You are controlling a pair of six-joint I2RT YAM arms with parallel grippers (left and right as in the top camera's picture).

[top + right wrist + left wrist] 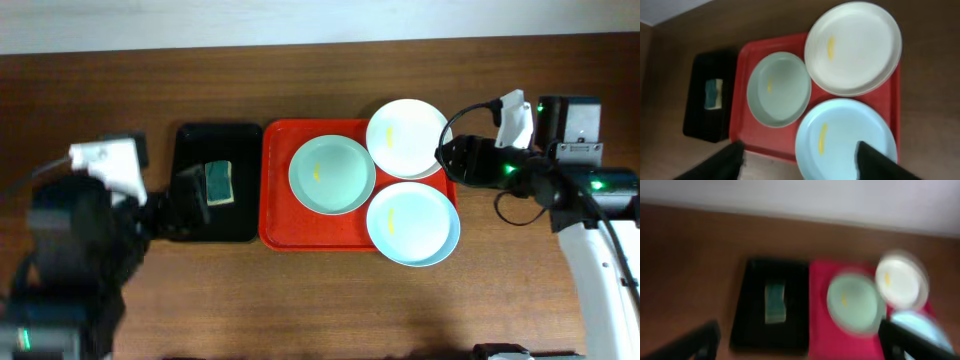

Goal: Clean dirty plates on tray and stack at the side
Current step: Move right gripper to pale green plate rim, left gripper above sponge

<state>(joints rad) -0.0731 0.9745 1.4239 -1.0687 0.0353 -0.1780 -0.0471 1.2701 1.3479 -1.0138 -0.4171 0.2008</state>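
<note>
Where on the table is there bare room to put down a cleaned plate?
The table is bare in front of the red tray and black tray, and behind both. The red tray is crowded: green plate, white plate and blue plate leave only its front-left corner free.

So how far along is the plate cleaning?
Done: nothing. The round mint green plate, white plate and light blue plate lie smeared yellow on the red-orange plastic tray. In hand: the open left gripper is by the green sponge on the black tray; the right gripper is empty. Left: wipe and stack all three.
</note>
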